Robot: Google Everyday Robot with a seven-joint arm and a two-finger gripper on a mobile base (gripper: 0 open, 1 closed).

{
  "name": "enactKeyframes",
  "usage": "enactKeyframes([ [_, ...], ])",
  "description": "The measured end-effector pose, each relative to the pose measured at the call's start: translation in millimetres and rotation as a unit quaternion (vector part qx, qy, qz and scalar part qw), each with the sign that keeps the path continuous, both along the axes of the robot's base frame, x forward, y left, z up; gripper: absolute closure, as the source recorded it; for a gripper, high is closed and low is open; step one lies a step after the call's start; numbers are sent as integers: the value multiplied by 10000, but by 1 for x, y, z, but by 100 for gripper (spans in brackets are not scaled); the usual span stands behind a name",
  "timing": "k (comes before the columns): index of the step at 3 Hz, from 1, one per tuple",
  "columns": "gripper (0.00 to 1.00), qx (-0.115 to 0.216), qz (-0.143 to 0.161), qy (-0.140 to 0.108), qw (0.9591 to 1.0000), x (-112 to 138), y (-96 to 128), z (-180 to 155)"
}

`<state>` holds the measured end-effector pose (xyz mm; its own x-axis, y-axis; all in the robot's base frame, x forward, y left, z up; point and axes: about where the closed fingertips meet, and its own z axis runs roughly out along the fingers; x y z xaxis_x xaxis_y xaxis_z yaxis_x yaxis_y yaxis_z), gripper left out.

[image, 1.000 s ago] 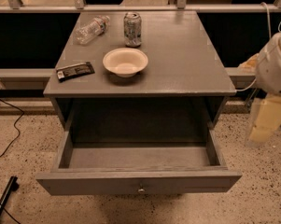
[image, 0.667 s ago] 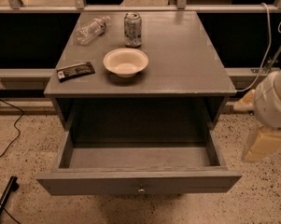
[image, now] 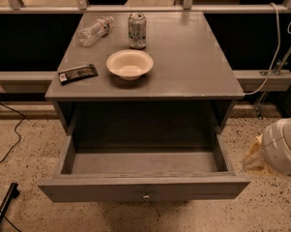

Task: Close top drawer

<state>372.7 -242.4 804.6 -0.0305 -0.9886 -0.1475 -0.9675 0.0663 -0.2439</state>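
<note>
The drawer (image: pixel 106 190) of the grey cabinet stands pulled far out toward me. Its flat front has a small round metal knob (image: pixel 146 196) at centre, and its inside (image: pixel 144 162) holds nothing. My gripper (image: pixel 255 154) is low at the right edge of the view, beside the drawer's right front corner and apart from it. It sits next to the white rounded arm housing (image: pixel 284 143) and is down at the floor.
On the cabinet top (image: pixel 193 57) stand a white bowl (image: pixel 129 64), a soda can (image: pixel 137 30), a lying plastic bottle (image: pixel 94 31) and a dark snack packet (image: pixel 78 74). Cables run along the speckled floor at left (image: pixel 9 144). A railing runs behind the cabinet.
My arm has dropped lower at the right edge of the view, nearer the drawer's right front corner. The drawer and the things on top have not moved.
</note>
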Motion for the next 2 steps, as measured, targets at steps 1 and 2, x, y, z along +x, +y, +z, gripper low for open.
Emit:
enactKeyframes([
  [1,99,-32,3,6,10000,-1,2,-2],
  [2,100,-293,57,-39,9995,-8,13,-35],
])
